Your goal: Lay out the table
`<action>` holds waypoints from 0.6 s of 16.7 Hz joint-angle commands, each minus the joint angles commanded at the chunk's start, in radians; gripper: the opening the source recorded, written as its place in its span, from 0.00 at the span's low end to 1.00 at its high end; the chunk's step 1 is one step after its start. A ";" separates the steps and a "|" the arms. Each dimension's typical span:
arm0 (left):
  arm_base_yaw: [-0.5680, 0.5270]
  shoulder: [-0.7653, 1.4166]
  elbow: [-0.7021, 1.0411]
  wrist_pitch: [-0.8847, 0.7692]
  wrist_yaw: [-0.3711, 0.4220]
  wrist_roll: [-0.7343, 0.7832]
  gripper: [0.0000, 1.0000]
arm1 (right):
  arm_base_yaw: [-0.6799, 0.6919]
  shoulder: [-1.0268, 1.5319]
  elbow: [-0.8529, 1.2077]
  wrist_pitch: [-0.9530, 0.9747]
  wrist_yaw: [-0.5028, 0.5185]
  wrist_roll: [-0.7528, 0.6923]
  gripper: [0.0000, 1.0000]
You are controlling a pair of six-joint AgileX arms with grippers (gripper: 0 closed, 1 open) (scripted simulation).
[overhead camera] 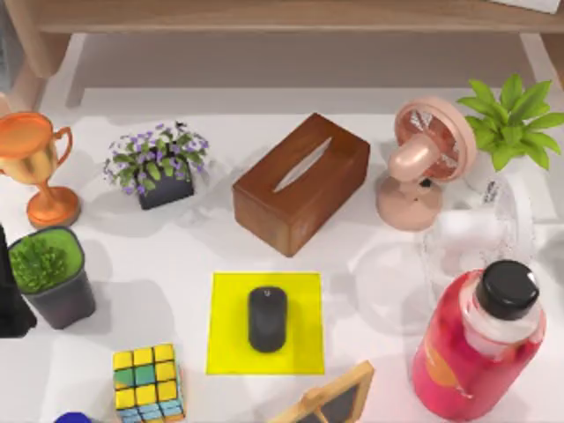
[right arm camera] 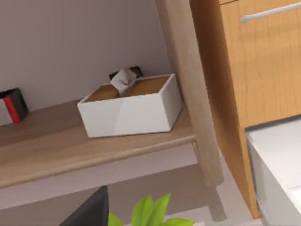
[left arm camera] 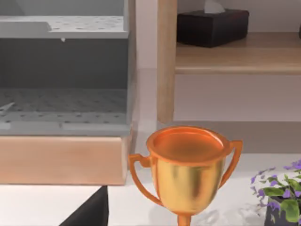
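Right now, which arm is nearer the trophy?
Left. The left arm is at the table's left edge, close by the trophy; the right arm looks past the leafy plant at the shelf, across the table on the right.

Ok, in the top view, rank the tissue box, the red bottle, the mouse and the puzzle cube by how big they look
1. Red bottle, though it may stand nearer the camera
2. Tissue box, close behind
3. Puzzle cube
4. Mouse
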 joint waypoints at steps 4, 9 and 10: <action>0.000 0.000 0.000 0.000 0.000 0.000 1.00 | -0.126 -0.093 -0.154 0.193 -0.029 -0.157 1.00; 0.000 0.000 0.000 0.000 0.000 0.000 1.00 | -0.259 -0.025 -0.254 0.424 -0.099 -0.391 1.00; 0.000 0.000 0.000 0.000 0.000 0.000 1.00 | -0.284 0.012 -0.262 0.471 -0.119 -0.446 1.00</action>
